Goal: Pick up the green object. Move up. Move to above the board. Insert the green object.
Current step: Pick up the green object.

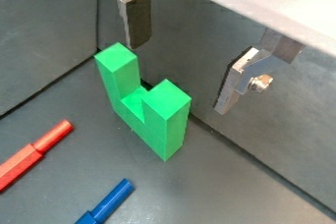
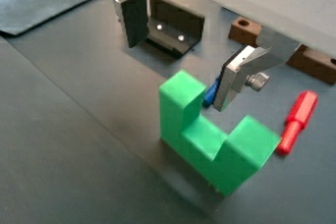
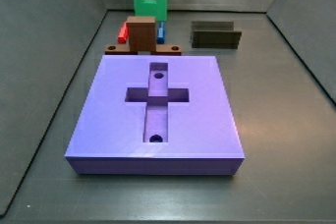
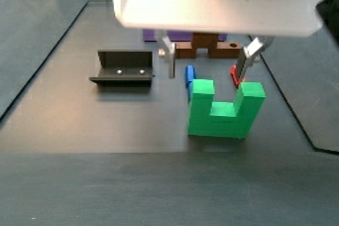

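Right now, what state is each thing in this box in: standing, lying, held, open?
green object: standing upright on the floor, prongs up, not held.
end effector: open, above the green object, fingers apart and touching nothing.
board: lying flat, cross-shaped recess empty.
fixture: standing on the floor, nothing in it.
red piece: lying flat on the floor.
blue piece: lying flat on the floor.
brown-red block: standing behind the board.
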{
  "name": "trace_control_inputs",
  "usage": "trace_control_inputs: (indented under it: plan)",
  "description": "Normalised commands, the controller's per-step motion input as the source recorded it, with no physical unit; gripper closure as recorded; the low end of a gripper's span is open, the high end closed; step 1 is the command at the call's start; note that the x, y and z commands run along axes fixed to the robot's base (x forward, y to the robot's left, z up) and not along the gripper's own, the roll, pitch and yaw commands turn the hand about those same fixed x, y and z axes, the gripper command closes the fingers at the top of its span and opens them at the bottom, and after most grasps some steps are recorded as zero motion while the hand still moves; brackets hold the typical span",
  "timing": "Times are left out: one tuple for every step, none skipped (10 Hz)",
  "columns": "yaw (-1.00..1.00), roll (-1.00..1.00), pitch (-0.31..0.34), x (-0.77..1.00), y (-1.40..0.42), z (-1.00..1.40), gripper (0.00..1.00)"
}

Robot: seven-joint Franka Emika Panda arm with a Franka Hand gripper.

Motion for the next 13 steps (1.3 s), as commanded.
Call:
trace_control_inputs:
  plan:
    - [-0.03,-0.23,-0.1,0.27,0.17,-0.17,0.0]
    - [0.0,-0.28,-0.159,0.1,0.0,-0.11,0.0]
    - [0.0,-0.21,-0.116,0.15,0.0,-0.22,0.0]
    - [0.0,-0.11,-0.067,0.33,-0.02,-0.45,0.0]
    - [-0.07,-0.06,-0.004,0.24,0.0,-0.39,0.0]
    - [-0.02,-0.01,0.0,0.0,-0.02,-0.11,0.0]
    - [-0.02,0.0,-0.026,-0.11,-0.17,-0.07,0.0]
    - [0.0,0.0,0.0,-0.19,-0.34,0.0,0.0]
    - [-0.15,0.01,0.0,0.0,0.0,-0.1,0.0]
    - [-0.13,0.07,0.011,0.0,-0.03,-0.17,0.0]
    - [-0.14,0.09,0.01,-0.05,0.13,-0.26,0.0]
    - [-0.15,0.04,0.0,0.0,0.0,-0.17,0.0]
    - [-0.14,0.04,0.0,0.0,0.0,-0.22,0.0]
